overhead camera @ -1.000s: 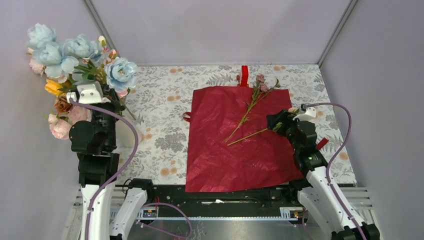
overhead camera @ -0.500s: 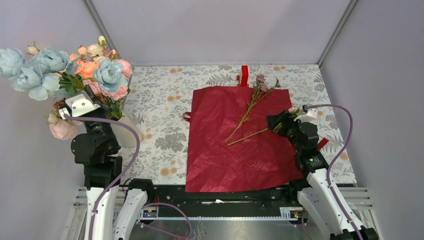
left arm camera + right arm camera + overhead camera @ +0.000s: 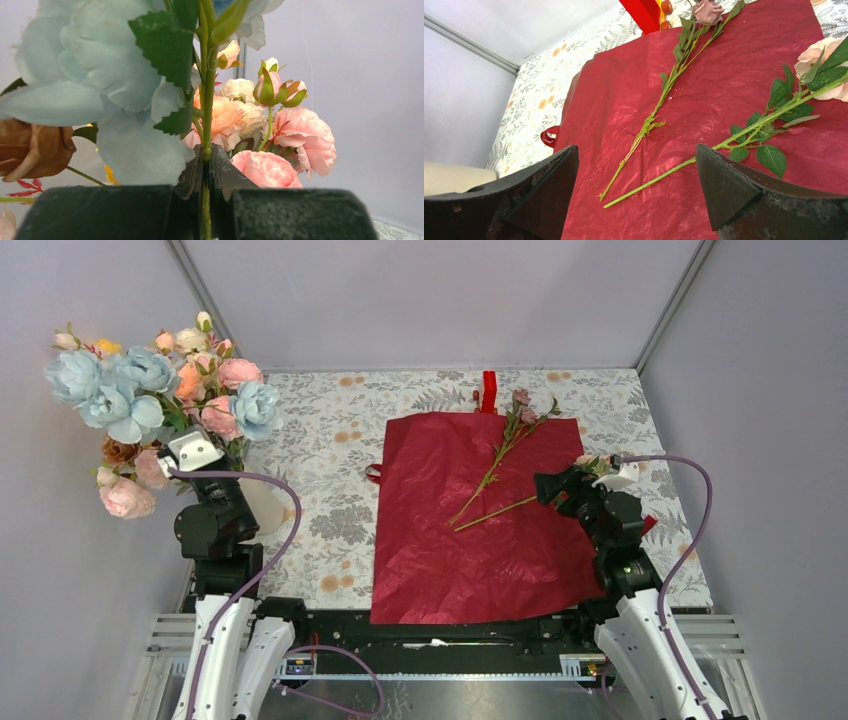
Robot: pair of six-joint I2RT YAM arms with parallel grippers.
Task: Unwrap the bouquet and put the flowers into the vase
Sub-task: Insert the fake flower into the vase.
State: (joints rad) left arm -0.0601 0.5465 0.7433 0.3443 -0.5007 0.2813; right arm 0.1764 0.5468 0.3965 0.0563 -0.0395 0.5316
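The unwrapping looks done: the wrapping paper [image 3: 470, 550] lies spread flat on the table [image 3: 330, 440], with the ribbon [image 3: 488, 390] showing at its left and right edges; what remains, as I judge it, is moving the flowers. The left gripper [image 3: 206, 167] is clamped shut on the blue flower stem [image 3: 205, 125], raised at the left side above the white vase [image 3: 265, 512], which stands partly hidden behind that arm; whether the foot of the stem is inside the vase I cannot tell; a bunch of pink and peach roses [image 3: 215, 380] crowds the same corner. Two flowers lie on the paper, well apart from the vase: the mauve-headed stem [image 3: 664, 90] running diagonally, and the pale pink stem [image 3: 749, 130] beside it, their cut ends close together. The right gripper [image 3: 635, 150] hovers low over these two with its jaws wide apart, holding nothing; so at least these two seem left to pick up and carry over.
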